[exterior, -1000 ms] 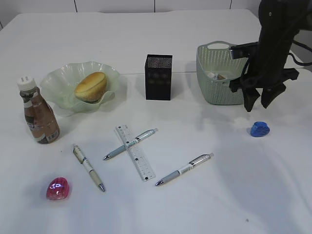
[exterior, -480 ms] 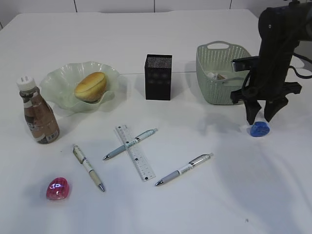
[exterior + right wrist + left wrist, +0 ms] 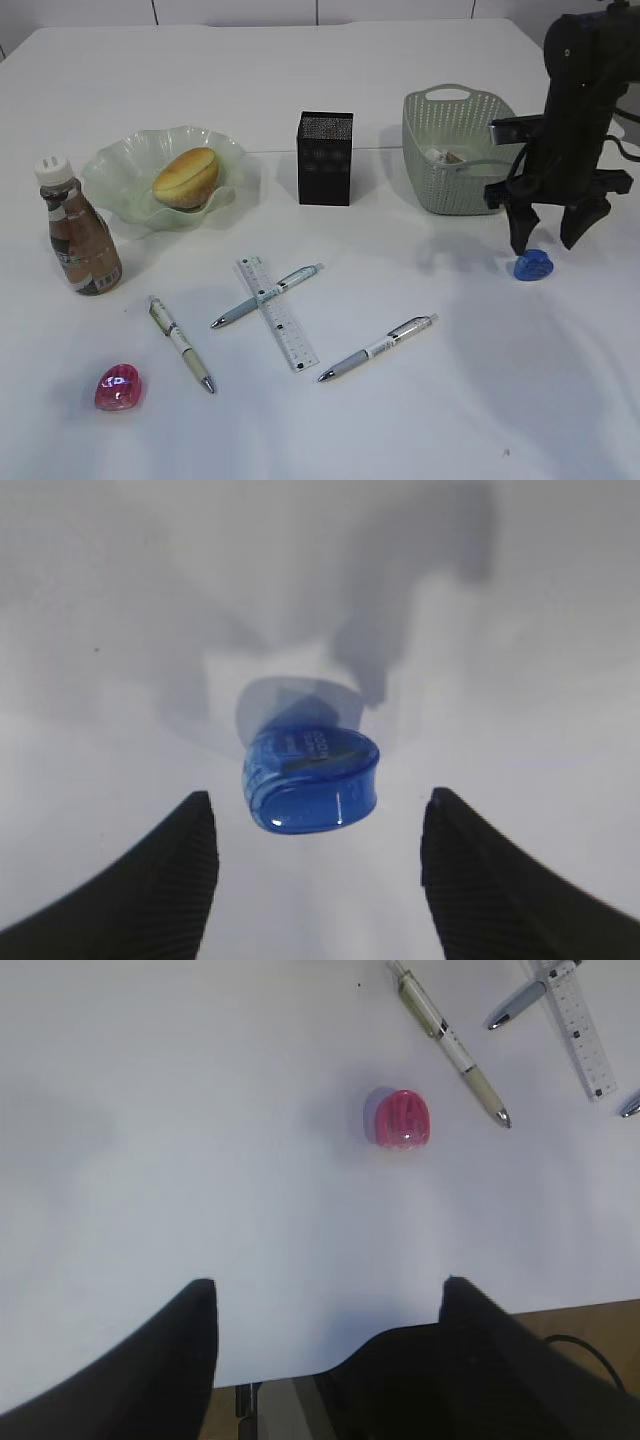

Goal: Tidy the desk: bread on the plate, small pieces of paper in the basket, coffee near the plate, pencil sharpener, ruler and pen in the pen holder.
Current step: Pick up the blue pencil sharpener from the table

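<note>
Hovering spread-jawed over the blue plastic pencil sharpener [image 3: 311, 778], the right pincer [image 3: 548, 238] grips nothing; golden-brown bread [image 3: 186, 176] sits plated, pens and clear ruler [image 3: 277, 325] remain; left pincer [image 3: 330, 1305] released.

The big white table [image 3: 300, 90] fills almost all of the exterior view. Its top is smooth and plain. Far at the back, thin dark lines split a pale wall [image 3: 240, 10] into panels. Bright light from above makes soft gray shadows on the table. In the left wrist view, a brown floor [image 3: 600, 1320] shows past the table's near edge.
</note>
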Controlling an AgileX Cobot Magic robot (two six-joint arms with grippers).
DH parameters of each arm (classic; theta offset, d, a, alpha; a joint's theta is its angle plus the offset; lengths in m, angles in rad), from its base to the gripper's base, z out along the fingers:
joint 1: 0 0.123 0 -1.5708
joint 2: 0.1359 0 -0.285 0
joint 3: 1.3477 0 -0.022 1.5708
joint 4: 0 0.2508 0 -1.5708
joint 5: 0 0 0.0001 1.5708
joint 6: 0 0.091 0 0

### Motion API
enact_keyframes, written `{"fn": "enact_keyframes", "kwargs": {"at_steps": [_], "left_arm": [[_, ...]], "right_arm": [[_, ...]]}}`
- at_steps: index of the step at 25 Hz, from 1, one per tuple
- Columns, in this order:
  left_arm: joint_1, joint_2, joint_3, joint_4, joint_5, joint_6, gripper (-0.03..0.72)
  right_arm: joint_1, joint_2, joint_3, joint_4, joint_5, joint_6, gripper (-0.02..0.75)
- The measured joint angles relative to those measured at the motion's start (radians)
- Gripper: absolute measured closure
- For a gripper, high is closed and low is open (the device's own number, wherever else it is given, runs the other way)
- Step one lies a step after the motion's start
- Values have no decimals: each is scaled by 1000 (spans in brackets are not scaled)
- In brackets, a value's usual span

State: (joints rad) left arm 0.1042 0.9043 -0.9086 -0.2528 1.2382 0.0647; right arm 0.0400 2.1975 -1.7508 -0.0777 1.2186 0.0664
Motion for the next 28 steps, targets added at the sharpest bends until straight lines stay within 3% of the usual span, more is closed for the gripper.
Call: {"fn": "enact_keyframes", "kwargs": {"at_steps": [28], "left_arm": [[0,0,0,0,0,-3,199]], "right_arm": [[-2,70,1,5,-2,6,226]]}}
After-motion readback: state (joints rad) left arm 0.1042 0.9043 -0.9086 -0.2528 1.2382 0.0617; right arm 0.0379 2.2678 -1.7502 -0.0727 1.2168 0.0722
